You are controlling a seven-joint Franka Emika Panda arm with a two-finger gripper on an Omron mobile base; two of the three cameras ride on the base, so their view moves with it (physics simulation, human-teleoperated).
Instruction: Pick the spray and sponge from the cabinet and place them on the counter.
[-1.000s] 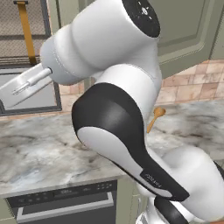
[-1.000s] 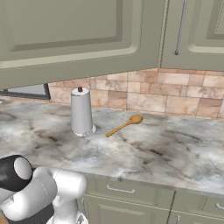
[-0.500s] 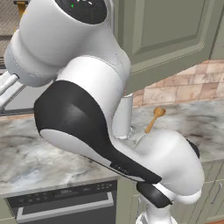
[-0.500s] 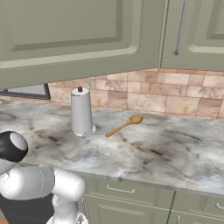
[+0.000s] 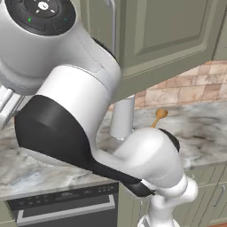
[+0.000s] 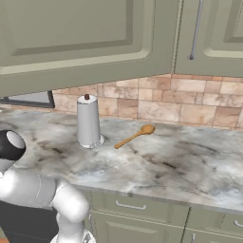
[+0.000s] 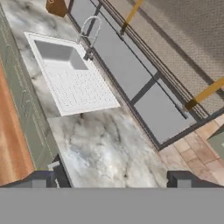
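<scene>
My arm (image 5: 75, 106) has swung up and to the left in the last second, and now it blocks most of the left base view. In the right base view it has moved up a little in the lower left corner. The jaws (image 7: 111, 178) sit at the bottom of the hand view, spread apart with nothing between them. They look down at the bare surface (image 7: 105, 148) in the middle, with the sink (image 7: 70, 74) in the upper left and the mesh unit (image 7: 144, 74) with orange straps running to the right. I think this means I am still only getting into place, and no part of the job is done yet. The cabinet (image 6: 85, 33) fills the top of the right base view, and its door stands open, with a thin bar handle (image 6: 195, 29) at the upper right. The spray and the sponge must be inside, so I cannot see them. On the surface, in the middle of that view, stand a paper roll (image 6: 88, 121) and a wooden spoon (image 6: 135, 136) just to its right. In the left base view the bottom edge of the roll is hidden behind my arm, and the surface there is mostly covered too.
</scene>
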